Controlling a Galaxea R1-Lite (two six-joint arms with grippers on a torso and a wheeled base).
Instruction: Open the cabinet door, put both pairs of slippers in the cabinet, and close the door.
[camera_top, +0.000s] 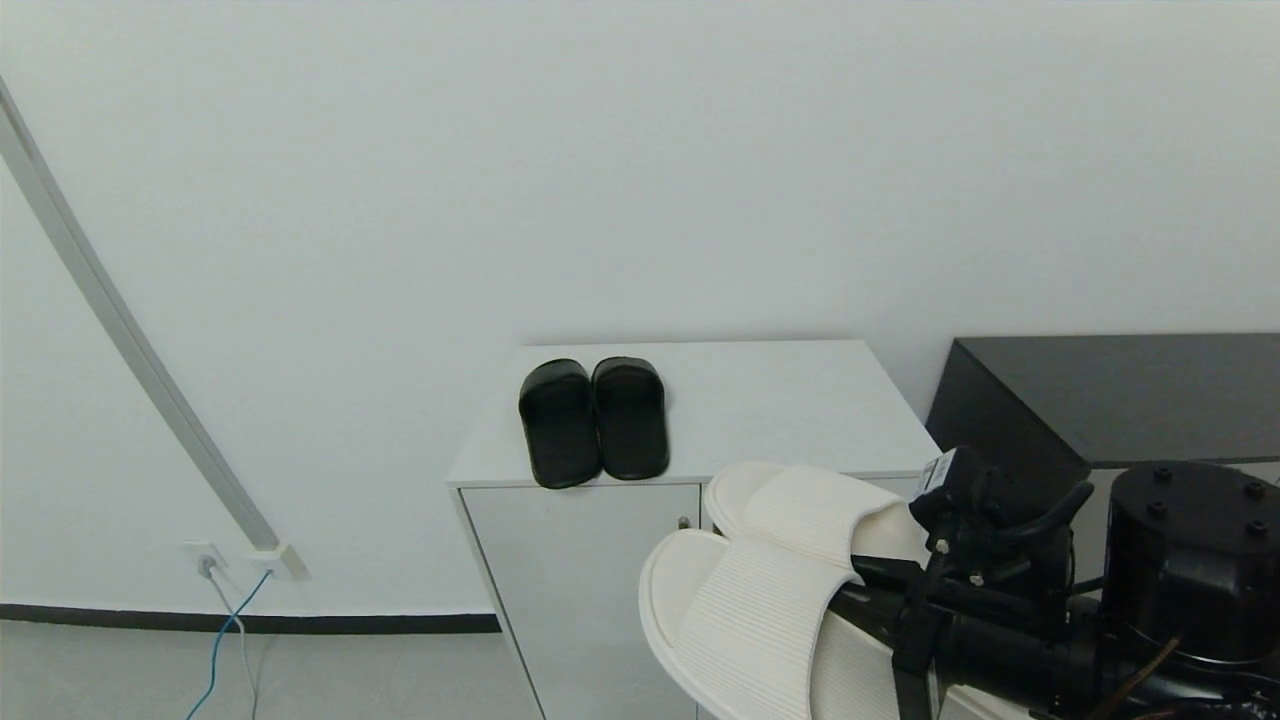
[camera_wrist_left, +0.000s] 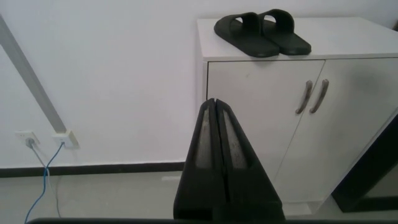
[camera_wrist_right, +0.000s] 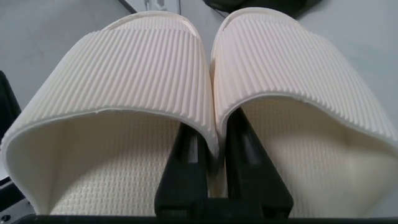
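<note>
right hand (camera_wrist_right: 219, 160) tight on white slippers (camera_top: 757, 600)

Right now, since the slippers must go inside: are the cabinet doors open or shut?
Shut: both cabinet doors lie flush with the front, handles side by side.

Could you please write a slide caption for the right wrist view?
The right tool pinches the pair of cream ribbed slippers together by their touching inner edges.
</note>
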